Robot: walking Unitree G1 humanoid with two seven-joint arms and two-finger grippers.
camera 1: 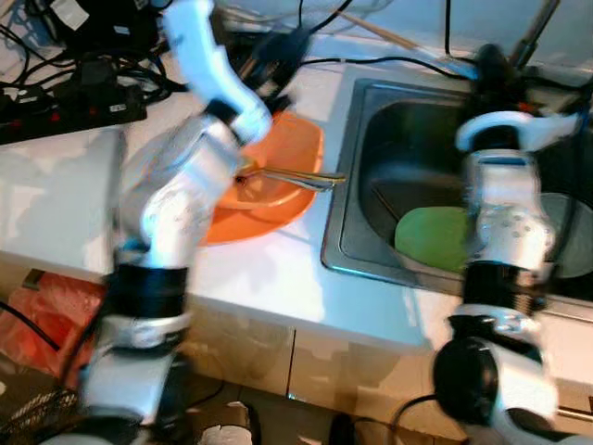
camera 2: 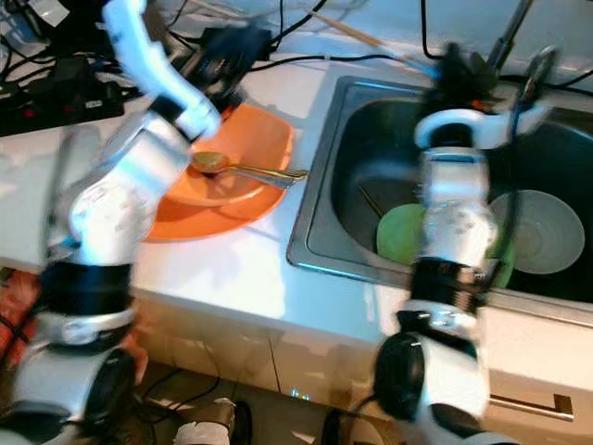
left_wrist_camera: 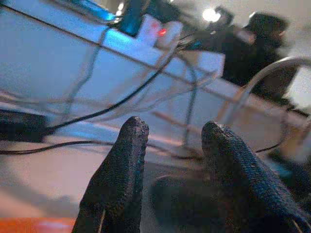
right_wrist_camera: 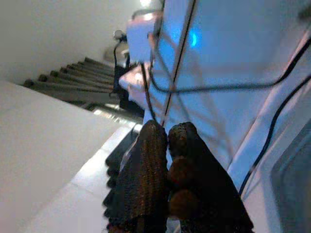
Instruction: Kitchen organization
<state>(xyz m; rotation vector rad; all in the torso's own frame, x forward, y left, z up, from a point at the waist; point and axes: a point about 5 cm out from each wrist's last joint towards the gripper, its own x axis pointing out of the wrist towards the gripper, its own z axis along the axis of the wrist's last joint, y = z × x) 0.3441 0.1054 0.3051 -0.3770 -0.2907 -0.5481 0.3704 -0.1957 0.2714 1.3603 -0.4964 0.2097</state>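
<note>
On white counter (camera 2: pixel 232 269), orange plate (camera 2: pixel 243 176) under gold spoon (camera 2: pixel 243 168).

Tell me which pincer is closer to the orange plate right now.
Left. The left pincer hangs over the counter just beyond the orange plate. The right pincer is across at the back of the sink, further from the plate.

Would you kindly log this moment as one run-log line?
left end effector: open, above counter | right end effector: shut, empty | gold metal spoon: on orange plastic plate | green plate: in steel sink
</note>
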